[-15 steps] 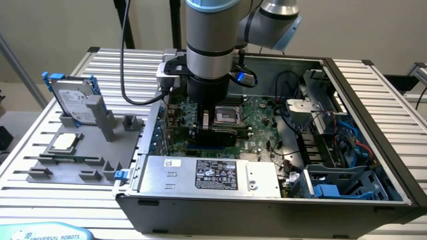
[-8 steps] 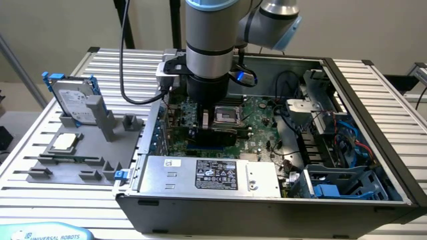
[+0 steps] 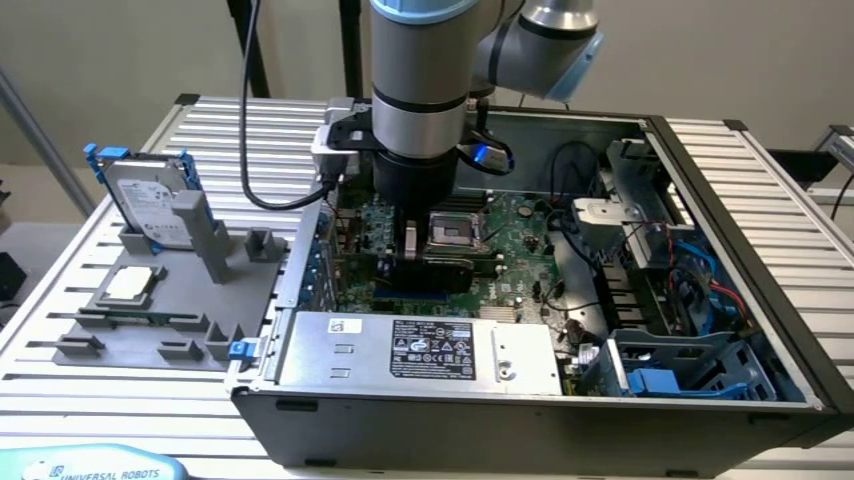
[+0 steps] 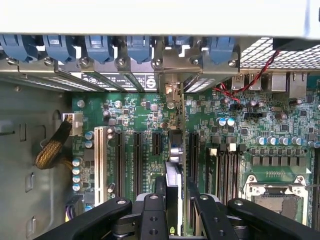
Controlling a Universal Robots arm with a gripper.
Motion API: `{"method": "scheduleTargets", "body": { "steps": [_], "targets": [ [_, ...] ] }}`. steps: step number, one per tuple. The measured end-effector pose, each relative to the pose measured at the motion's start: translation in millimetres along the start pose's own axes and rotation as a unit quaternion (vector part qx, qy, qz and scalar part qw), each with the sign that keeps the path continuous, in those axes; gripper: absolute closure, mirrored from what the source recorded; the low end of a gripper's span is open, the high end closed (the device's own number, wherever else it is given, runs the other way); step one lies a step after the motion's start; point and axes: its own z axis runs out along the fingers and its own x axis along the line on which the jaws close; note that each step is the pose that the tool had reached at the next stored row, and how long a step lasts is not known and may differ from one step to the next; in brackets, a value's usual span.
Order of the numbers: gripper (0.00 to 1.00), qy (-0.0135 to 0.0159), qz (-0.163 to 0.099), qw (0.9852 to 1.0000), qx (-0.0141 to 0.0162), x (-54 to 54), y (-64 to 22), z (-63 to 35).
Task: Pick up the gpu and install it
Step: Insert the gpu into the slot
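Note:
The gpu shows edge-on as a thin card standing upright between my gripper's black fingers. My gripper is shut on it. The card runs along the motherboard between two black expansion slots. Its silver bracket end reaches the case's rear wall. Whether the card sits in a slot I cannot tell. In the exterior view my gripper is low inside the open computer case, over the motherboard's slot area beside the CPU socket.
On the exterior view's left, a grey holder carries a silver hard drive with blue rails and a small square CPU chip. Inside the case are the power supply, loose cables and a blue drive cage.

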Motion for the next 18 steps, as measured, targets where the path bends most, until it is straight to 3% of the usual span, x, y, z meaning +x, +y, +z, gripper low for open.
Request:
{"method": "scheduleTargets", "body": {
  "steps": [18],
  "targets": [
    [0.73,-0.0001,0.0,1.0,0.0001,0.5,-0.2,7.0]
  ]
}}
